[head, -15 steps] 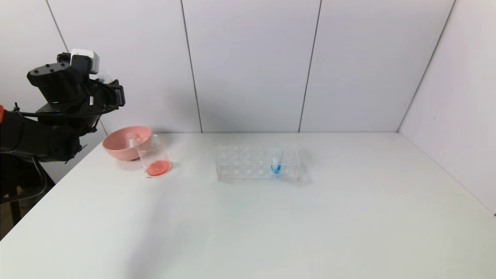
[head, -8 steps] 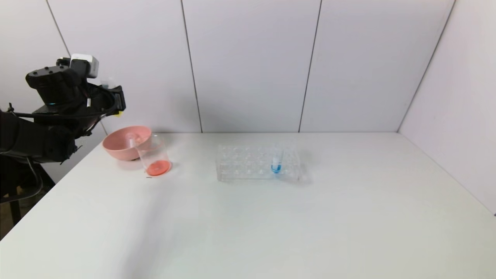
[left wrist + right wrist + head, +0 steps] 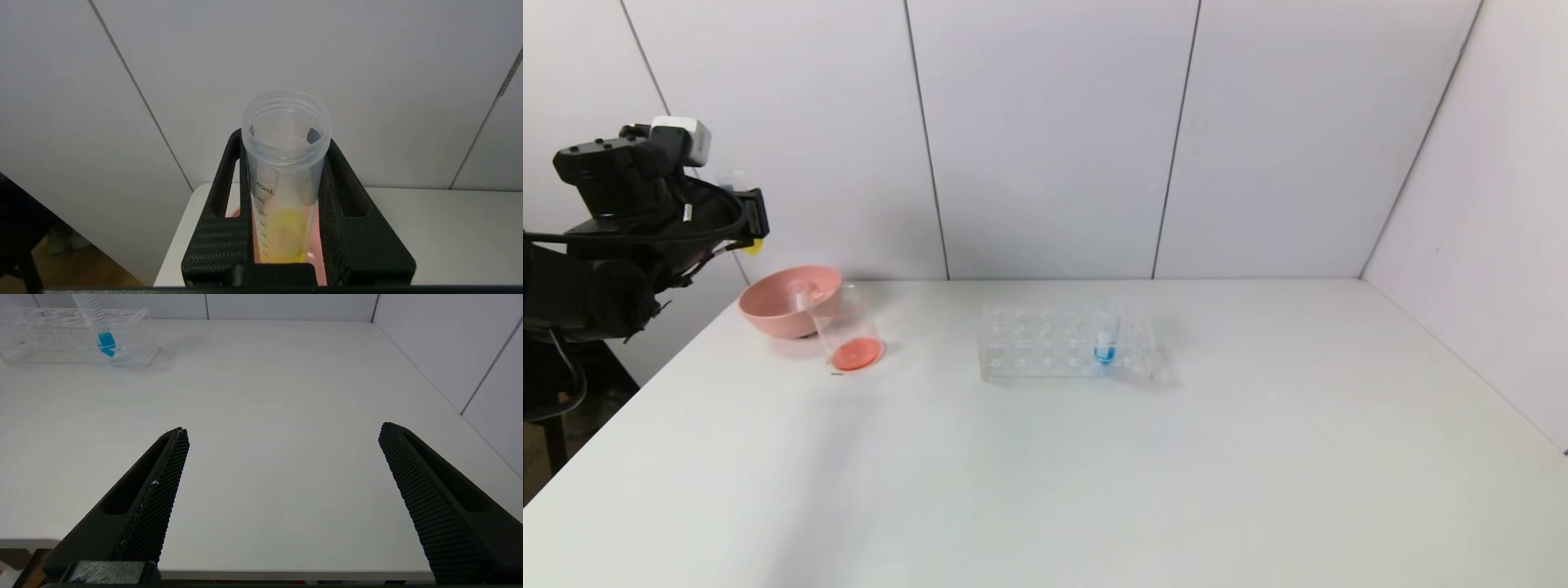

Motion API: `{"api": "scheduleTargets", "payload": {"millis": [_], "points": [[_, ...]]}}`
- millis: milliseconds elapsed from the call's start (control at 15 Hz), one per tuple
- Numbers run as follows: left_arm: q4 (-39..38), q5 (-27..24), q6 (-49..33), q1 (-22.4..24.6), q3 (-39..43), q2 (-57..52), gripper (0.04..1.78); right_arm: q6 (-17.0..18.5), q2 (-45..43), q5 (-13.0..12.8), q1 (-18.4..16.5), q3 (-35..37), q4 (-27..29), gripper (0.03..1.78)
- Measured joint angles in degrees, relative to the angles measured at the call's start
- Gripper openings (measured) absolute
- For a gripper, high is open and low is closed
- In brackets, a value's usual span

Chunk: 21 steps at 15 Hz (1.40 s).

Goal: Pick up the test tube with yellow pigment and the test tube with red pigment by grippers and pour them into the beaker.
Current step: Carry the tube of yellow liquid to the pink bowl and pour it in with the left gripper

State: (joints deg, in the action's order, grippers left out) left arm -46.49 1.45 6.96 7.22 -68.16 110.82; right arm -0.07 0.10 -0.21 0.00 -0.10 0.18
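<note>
Left wrist view: left claw [image 3: 286, 163] clenched on yellow tube [image 3: 284, 179], upright btwn fingers; right claw [image 3: 282, 433] released.

- The test tube with yellow pigment [image 3: 286, 171] looked like clear, slightly frosted plastic with printed marks.
- The left gripper [image 3: 286, 163] fingers were matt black, finely textured plastic.
- The table [image 3: 1094, 474] was smooth matt white.
- The rack [image 3: 1066, 343] was glossy clear plastic.

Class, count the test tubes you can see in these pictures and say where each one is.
3: the yellow-pigment tube in the left end effector, a blue-tipped tube in the rack, one tube in the pink bowl.
</note>
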Motion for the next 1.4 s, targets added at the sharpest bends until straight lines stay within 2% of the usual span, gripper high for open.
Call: {"api": "scheduleTargets", "payload": {"millis": [533,800,1133,1400], "points": [[2.6,-2.9,1.3,2.5,-0.2,0.1,0.46,0.0,0.0,0.0,0.0,0.0,0.0,1.70],[2.6,-7.7,1.4,3.2,-0.2,0.5,0.46,0.0,0.0,0.0,0.0,0.0,0.0,1.70],[2.8,-9.7,1.3,3.8,-0.2,0.8,0.46,0.0,0.0,0.0,0.0,0.0,0.0,1.70],[3.0,-16.7,0.5,4.2,-0.6,1.4,0.46,0.0,0.0,0.0,0.0,0.0,0.0,1.70]]}}
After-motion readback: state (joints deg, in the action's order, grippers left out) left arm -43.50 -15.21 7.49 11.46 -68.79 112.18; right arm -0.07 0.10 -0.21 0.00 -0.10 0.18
